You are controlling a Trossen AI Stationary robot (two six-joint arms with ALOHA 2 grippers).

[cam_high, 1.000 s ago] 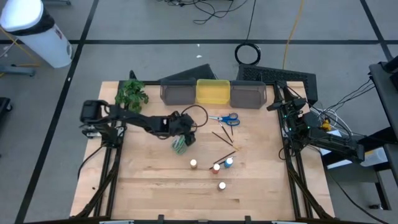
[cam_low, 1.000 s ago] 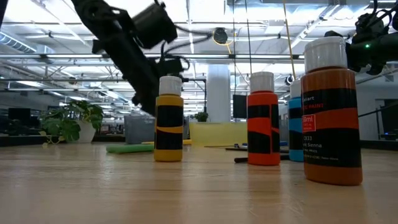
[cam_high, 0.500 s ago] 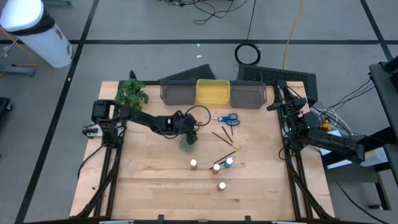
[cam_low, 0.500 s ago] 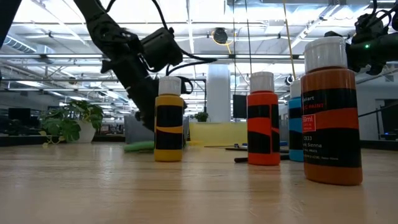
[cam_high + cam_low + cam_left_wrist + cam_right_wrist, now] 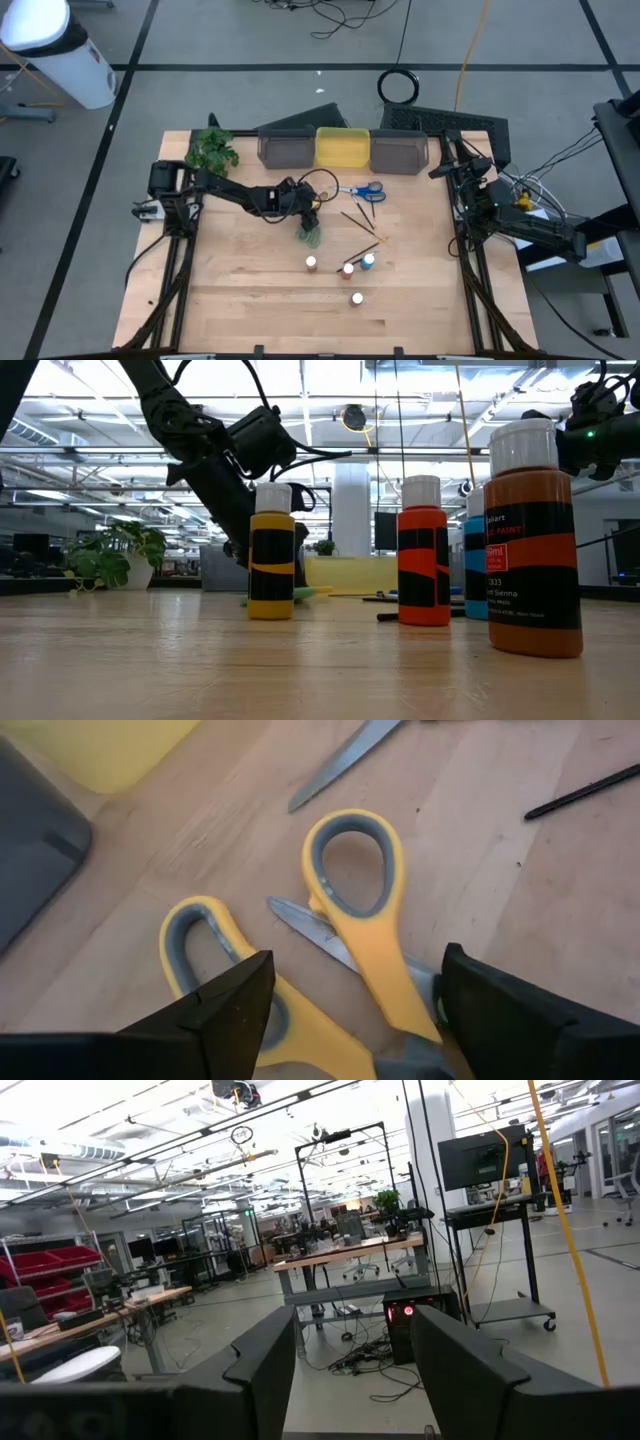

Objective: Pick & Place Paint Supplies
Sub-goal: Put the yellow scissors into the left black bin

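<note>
Bins (image 5: 344, 149) apparently hold nothing; left gripper (image 5: 350, 1020) straddles yellow-green scissors (image 5: 345, 930), fingers apart.

Yellow-green scissors (image 5: 340, 960): flat on tabletop, centre of high view, blades partly apart, two grey-lined handle loops.
Blue scissors (image 5: 362, 190): flat, upper centre of high view, above and to the right of the first pair.
Brushes (image 5: 357, 220): thin dark sticks, scattered right of centre, between the scissors and the bottles.
Paint bottles, white caps, upright, lower centre: orange-yellow bottle (image 5: 311, 263), red bottle (image 5: 348, 268), blue bottle (image 5: 368, 262) in a row; brown bottle (image 5: 356, 298) apart, below them.
</note>
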